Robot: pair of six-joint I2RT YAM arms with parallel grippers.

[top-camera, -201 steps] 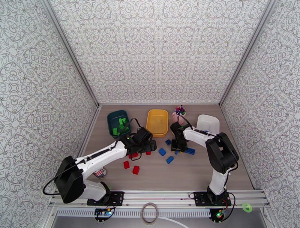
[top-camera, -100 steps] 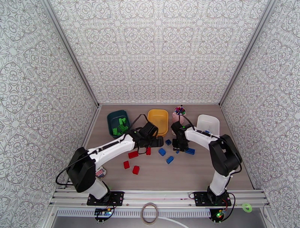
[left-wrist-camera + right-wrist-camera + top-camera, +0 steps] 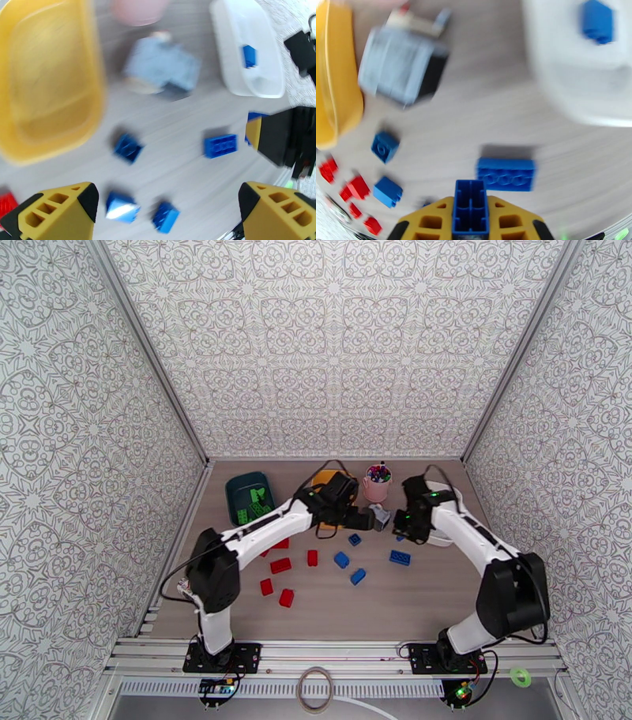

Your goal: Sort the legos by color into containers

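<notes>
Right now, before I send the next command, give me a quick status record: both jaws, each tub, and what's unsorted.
left jaws: open, empty
right jaws: shut on a blue brick
teal tub: green bricks
yellow tub: no bricks seen
white tub: one other blue brick
unsorted: four blue bricks, several red bricks

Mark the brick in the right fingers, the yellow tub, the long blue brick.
Small blue plastic brick (image 3: 470,207): right wrist view, hollow underside.
Yellow plastic tub (image 3: 96,79): left wrist view, rim.
Long blue plastic brick (image 3: 221,145): left wrist view, studded top.
</notes>
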